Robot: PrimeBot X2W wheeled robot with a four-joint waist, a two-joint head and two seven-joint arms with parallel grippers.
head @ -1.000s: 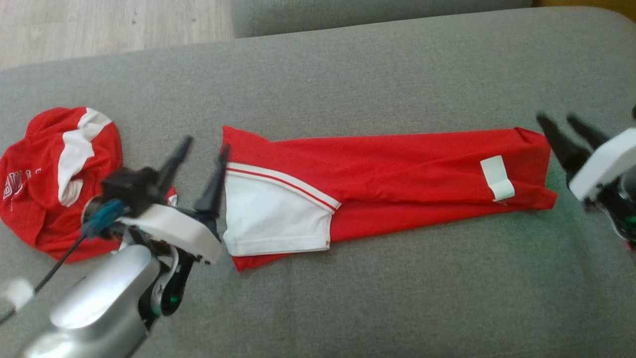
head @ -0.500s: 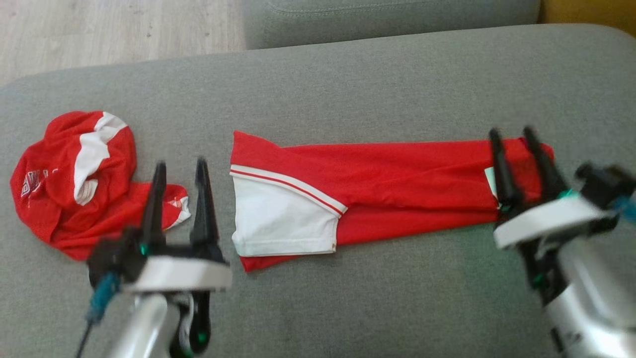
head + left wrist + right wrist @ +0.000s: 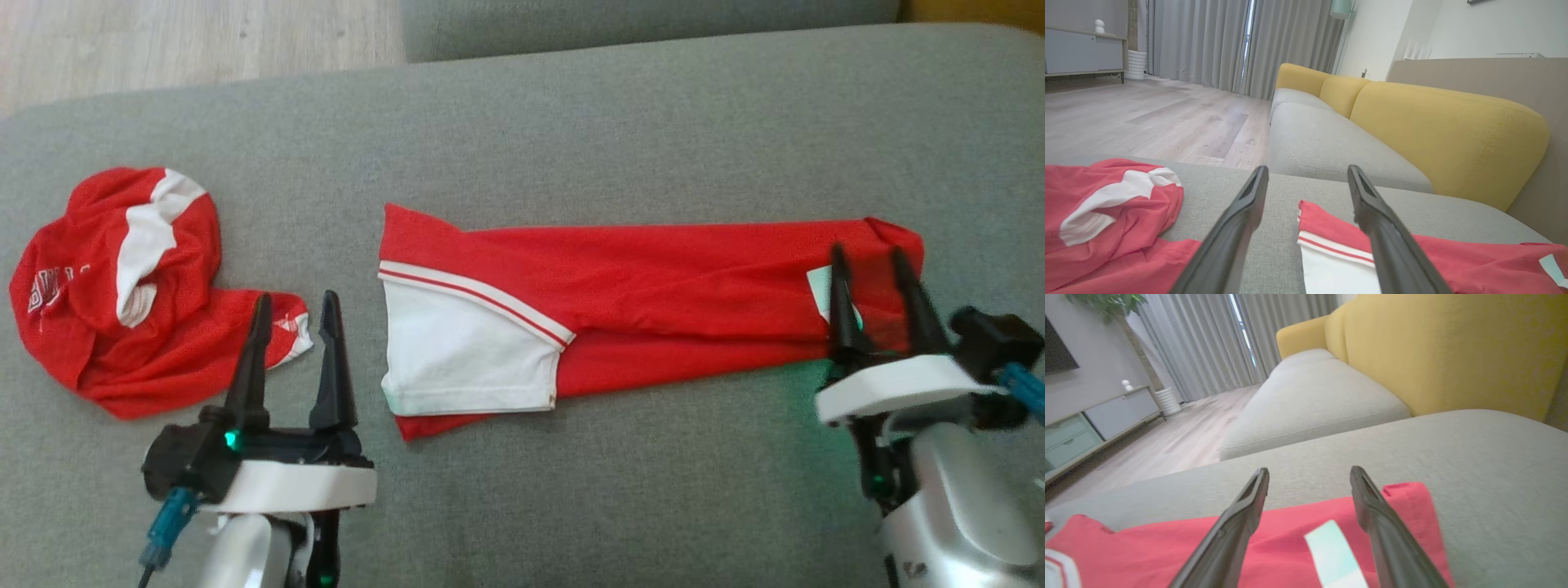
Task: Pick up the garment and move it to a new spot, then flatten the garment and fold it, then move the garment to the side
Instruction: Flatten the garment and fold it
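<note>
Grey cushion [image 3: 571, 122] stretches broad beyond the garment [image 3: 669, 278]. Left pincer [image 3: 295, 297] gapes beside one end (apart), right pincer [image 3: 867, 251] gapes over the other.

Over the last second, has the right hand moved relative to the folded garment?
Yes. The right hand swung in from beyond the right end of the folded garment to above it; its open fingers now flank the white label.

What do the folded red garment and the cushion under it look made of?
Folded red garment: thin, smooth cloth, probably a synthetic sports knit; it lies flat with soft creases. Cushion: grey woven upholstery, matte, with a flecked, coarse weave.
</note>
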